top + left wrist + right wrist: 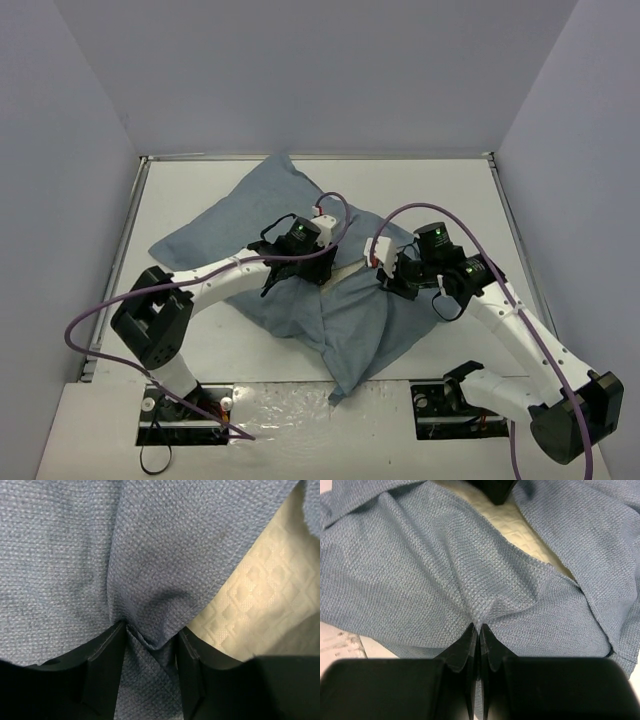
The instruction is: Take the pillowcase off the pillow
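On the surface (450, 200), we are opening the pillowcase (230, 215), left gripper (150, 630) and right gripper (479, 627) clamping it, likely baring more pillow (250, 605) next.

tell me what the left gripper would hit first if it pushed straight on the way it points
The blue-grey woven cloth pillowcase: a fold of it sits between the fingers of the left gripper. The cream quilted pillow is likely right beneath, though depth is unclear.

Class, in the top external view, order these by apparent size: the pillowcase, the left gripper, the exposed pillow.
Largest: pillowcase.
Next: left gripper.
Smallest: pillow, only a cream sliver showing.
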Available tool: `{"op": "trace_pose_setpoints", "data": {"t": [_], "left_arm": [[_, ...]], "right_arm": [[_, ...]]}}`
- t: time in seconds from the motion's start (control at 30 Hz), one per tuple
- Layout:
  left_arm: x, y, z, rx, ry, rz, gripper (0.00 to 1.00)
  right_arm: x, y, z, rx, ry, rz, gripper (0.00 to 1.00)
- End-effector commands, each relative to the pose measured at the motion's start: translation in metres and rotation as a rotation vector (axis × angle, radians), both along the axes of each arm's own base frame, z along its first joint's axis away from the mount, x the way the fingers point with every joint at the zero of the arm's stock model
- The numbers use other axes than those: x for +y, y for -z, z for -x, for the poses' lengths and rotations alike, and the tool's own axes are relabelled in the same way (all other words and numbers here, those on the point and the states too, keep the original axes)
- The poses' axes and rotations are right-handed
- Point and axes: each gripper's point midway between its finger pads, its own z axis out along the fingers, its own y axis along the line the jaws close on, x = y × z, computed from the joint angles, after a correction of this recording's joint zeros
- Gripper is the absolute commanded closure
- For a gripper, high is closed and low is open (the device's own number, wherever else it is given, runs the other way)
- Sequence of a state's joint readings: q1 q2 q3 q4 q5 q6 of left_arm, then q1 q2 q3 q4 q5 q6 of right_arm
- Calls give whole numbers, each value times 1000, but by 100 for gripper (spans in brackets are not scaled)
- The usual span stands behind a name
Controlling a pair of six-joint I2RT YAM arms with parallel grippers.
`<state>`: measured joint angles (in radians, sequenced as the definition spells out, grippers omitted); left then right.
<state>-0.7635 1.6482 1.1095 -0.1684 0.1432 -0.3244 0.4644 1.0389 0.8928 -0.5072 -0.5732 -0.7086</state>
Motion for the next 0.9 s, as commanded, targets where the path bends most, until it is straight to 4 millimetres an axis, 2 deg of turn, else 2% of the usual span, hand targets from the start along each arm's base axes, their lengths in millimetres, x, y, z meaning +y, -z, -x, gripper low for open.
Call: {"op": "trace_pose_setpoints", "data": {"t": [0.0,0.07,0.13,0.17,0.2,0.27,0.3,0.37,0.5,0.63,0.77,0.8,0.83,0.87], "left_arm": [[-17,-23,-3,-15,40,66,61],[-23,-37,2,-28,75,108,61],[-29,-52,7,-42,120,157,55],[-31,-67,10,-70,140,187,49],[-33,-75,12,-86,155,202,39],[-34,-91,18,-118,185,223,31],[-36,-101,18,-135,194,231,29],[-36,-107,24,-140,220,229,28],[-48,-112,35,-148,269,218,28],[-69,-96,44,-113,316,184,31],[-78,-87,29,-113,273,123,37],[-81,-79,26,-97,269,110,39],[-85,-85,23,-103,268,120,41],[-88,-84,22,-98,271,123,48]], "right_arm": [[-5,7,18,33,-70,31,100],[-12,13,29,15,-168,94,100],[-23,15,35,-30,-223,150,100],[-28,18,35,-75,-272,186,100],[-30,20,35,-104,-299,211,100],[-39,23,32,-177,-349,280,100],[-40,24,31,-197,-367,298,100],[-42,28,30,-224,-407,328,100],[-36,30,35,-274,-482,312,100],[-33,30,39,-344,-520,295,100],[-36,39,48,-358,-557,321,100],[-37,41,49,-357,-560,329,100],[-38,43,50,-359,-563,337,100],[-39,43,50,-366,-562,341,100]]}}
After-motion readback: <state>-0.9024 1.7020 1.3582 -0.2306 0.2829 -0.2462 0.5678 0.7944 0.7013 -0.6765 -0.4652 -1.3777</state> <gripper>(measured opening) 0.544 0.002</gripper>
